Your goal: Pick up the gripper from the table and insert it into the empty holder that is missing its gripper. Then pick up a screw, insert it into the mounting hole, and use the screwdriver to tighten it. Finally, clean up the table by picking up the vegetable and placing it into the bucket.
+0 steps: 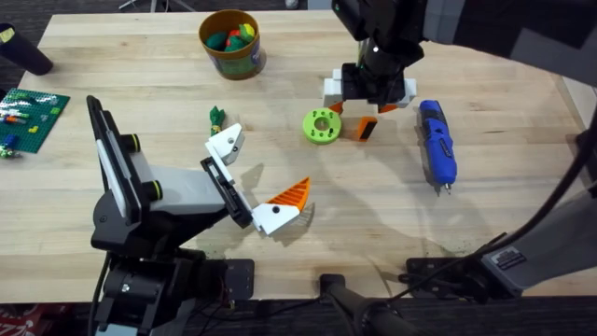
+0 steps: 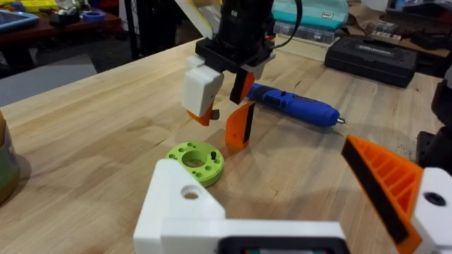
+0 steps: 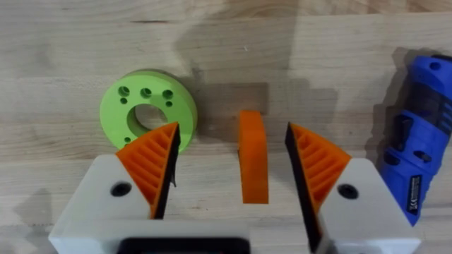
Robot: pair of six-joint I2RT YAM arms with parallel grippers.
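On my overhead feed the right gripper (image 1: 369, 101) hangs at about one o'clock from table centre, jaws spread wide with nothing between them yet. On my right wrist feed its orange ribbed pads (image 3: 152, 164) flank the loose orange gripper (image 3: 253, 166), which lies on the wood in the gap, touching neither pad. The lime-green disc (image 1: 321, 125) sits just beside it at its nine o'clock, and the blue screwdriver (image 1: 437, 144) lies near at its three o'clock. The left gripper (image 1: 248, 179) rests near centre, jaws apart; its bare white holder (image 1: 225, 143) points toward twelve. The tiny green vegetable (image 1: 216, 116) sits just beyond the holder, and the bucket (image 1: 230, 43) stands at twelve o'clock near the far edge.
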